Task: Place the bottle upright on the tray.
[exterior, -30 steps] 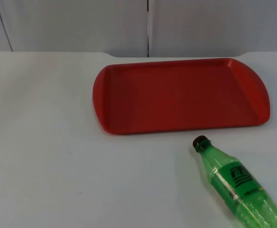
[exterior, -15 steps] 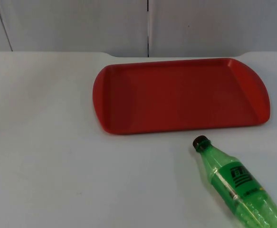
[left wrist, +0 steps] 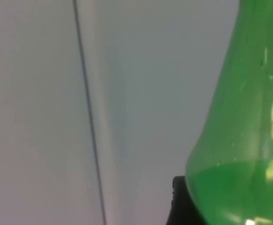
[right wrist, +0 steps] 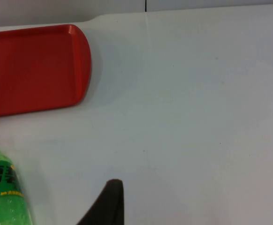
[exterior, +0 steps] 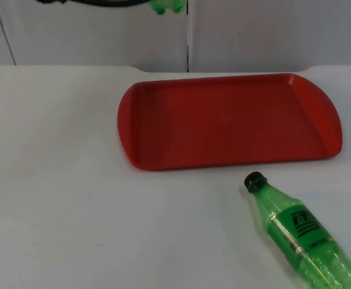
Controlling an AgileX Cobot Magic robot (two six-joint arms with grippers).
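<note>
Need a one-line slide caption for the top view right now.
Green plastic bottle with black cap lies on its side on the white table, just in front of the empty red plastic tray.

Green plastic bottle (exterior: 301, 235) with a dark cap, lying on its side just beside the red tray (exterior: 139, 120), cap toward the tray's near rim

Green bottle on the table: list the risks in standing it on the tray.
The green plastic bottle lies on its side; it may roll when the right gripper, above the table beside it, closes. The raised rim of the red plastic tray could catch a low carry. The left gripper, up by the wall holding a green translucent object, might crowd the tray.
</note>
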